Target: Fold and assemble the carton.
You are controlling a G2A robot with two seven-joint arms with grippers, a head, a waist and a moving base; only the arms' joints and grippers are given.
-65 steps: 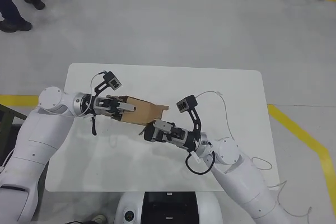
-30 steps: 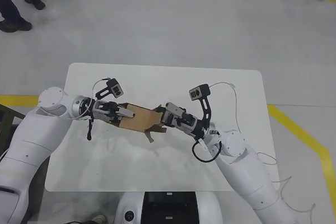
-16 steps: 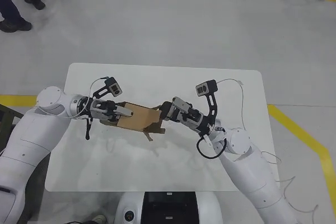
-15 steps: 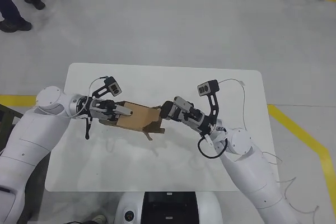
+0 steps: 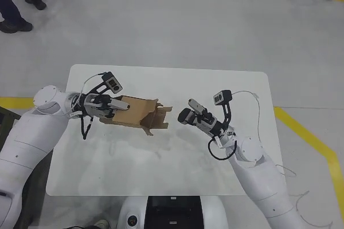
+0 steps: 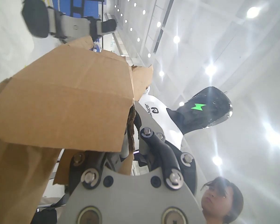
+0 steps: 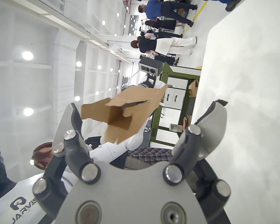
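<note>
The brown cardboard carton (image 5: 135,113) is sitting half-formed, opened into a rough tube, with its loose end flaps (image 7: 93,111) splaying outward around the open mouth. It is hanging in the left gripper (image 5: 117,106), which is clamping down on a single wall at the end of the carton opposite that mouth. The white table (image 5: 229,86) is lying beneath the carton; the carton seems to be riding above it, though I cannot tell whether its lowest edge is brushing the surface. The right gripper (image 5: 188,113) is hovering near the carton's open mouth, apart from it and facing it, with its jaws spread wide and holding nothing.

Judging from this layout, the flaps at the mouth are waiting to be folded in, and several things are threatening that step:

- The carton is depending on one pinch at one wall. A push on the flaps from the mouth side could be swinging the whole tube around that pinch, or sliding the cardboard out of the jaws.
- With only one wall held, the tube could be collapsing back toward flat under pressure instead of squaring up.
- The flaps are sticking out at uneven angles, so a wide-open finger could be snagging one edge and bending it outward, or creasing it off its score line.
- Pressing too hard could be crushing the corrugated wall.
</note>
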